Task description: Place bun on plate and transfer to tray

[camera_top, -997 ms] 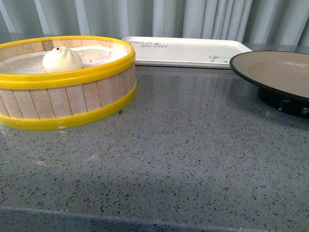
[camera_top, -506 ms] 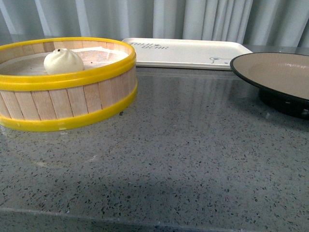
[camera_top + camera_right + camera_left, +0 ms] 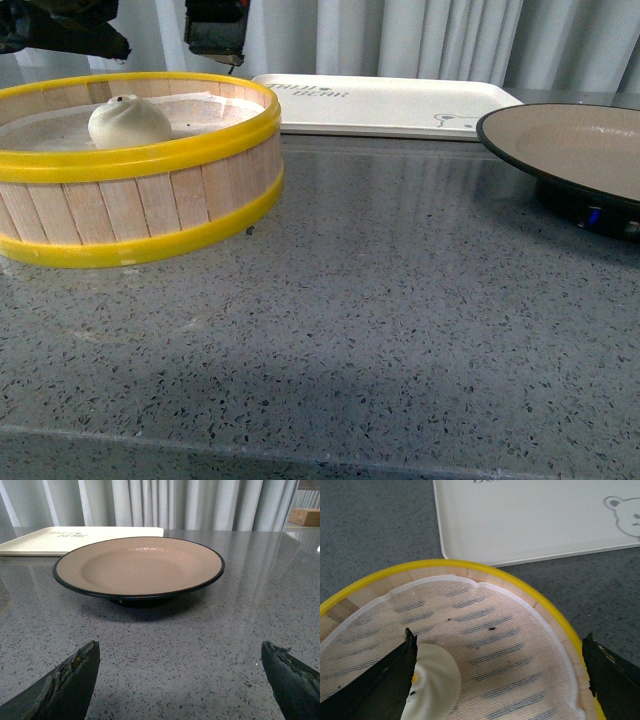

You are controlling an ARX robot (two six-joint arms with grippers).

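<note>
The white pleated bun [image 3: 130, 121] sits on the cloth liner inside the yellow-rimmed steamer basket [image 3: 150, 205] at the left. My left gripper [image 3: 140, 35] hangs open above the basket, over the bun. In the left wrist view the bun [image 3: 437, 680] lies against one open finger [image 3: 380, 685], with the other finger far off over the basket rim. The tan plate [image 3: 570, 145] with its black rim stands at the right, empty. The white tray [image 3: 385, 105] lies at the back. My right gripper [image 3: 180, 647] is open, low over the counter, facing the plate [image 3: 140, 565].
The grey speckled counter [image 3: 380, 320] runs between basket and plate. A grey curtain [image 3: 420, 40] hangs behind the tray. In the right wrist view a cardboard box [image 3: 305, 516] sits far back, and the tray [image 3: 50, 540] lies behind the plate.
My left gripper has come into the front view from above, now over the basket and bun. Bun, plate and tray have stayed where they were.
</note>
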